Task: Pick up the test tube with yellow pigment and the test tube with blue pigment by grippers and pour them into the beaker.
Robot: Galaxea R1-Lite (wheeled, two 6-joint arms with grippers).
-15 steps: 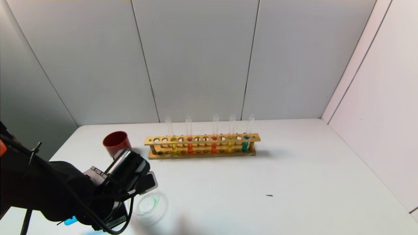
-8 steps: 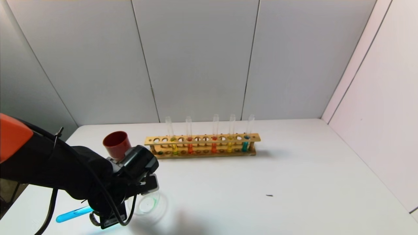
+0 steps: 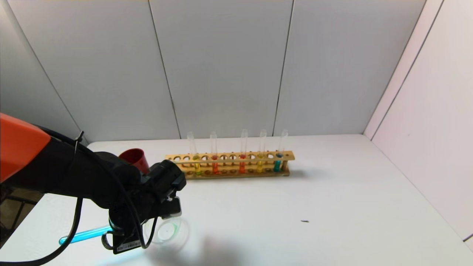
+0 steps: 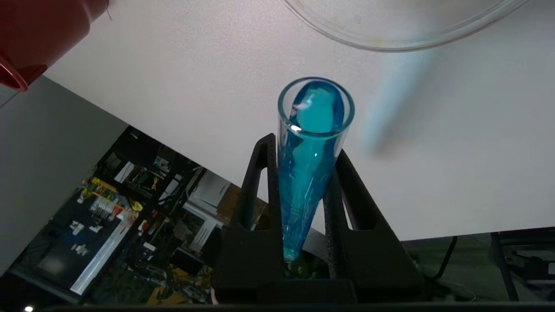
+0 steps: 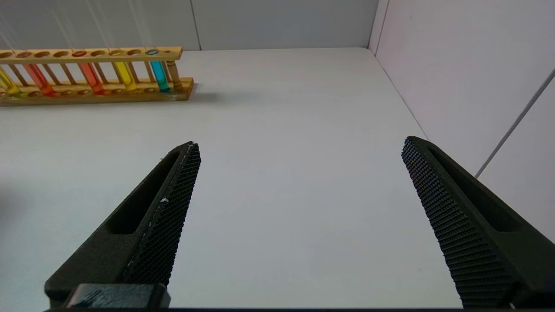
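I see the left gripper (image 4: 303, 173) with jaws pinching the test tube with blue pigment (image 3: 83, 235), held near-horizontal just beside the beaker (image 3: 168, 229) on the worktop (image 3: 295, 207), tube mouth toward the beaker. The test tube with yellow pigment (image 3: 260, 163) sits upright in the wooden rack (image 3: 229, 164). Right gripper (image 5: 299, 182) hovers over bare worktop, jaws spread wide.

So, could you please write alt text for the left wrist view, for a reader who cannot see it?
The left gripper holds the test tube with blue pigment between its black fingers, the tube's open mouth pointing toward the white table. The rim of the beaker lies just beyond the mouth, and a dark-red cup stands at one corner.
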